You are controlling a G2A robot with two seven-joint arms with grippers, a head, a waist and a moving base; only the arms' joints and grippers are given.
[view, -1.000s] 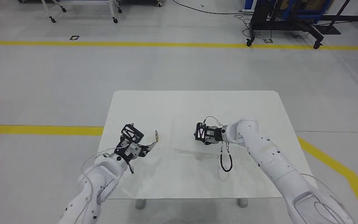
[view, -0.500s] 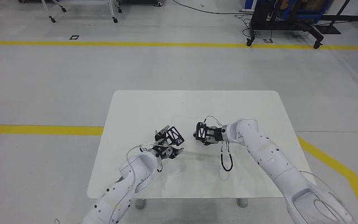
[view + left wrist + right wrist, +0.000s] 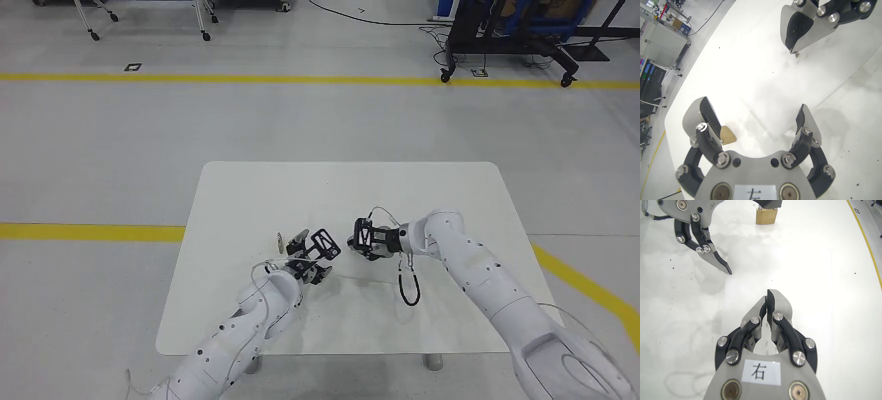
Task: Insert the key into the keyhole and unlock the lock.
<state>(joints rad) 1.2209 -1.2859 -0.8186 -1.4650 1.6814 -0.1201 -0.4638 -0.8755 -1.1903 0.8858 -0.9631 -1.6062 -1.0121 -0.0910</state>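
Lock: the brass padlock (image 3: 766,216) sits on the white table (image 3: 440,190), left of the middle, just beside one pad of the left gripper (image 3: 753,102).
Left jaws: spread wide and low over the table, gripping nothing. I can't tell whether the padlock is properly inside the gap.
Right jaws: the right gripper (image 3: 767,292), just right of the left one, is pinched closed on the key (image 3: 796,54), with only a short metal tip poking out below.
Step in hand: by my read, securing the padlock so the key has a steady target.
Doing it well: centre the open jaws around the brass body, close on its flat faces, and leave the keyhole end free.
Watch for: a pad nudging the padlock over. The keyhole itself I can't make out.
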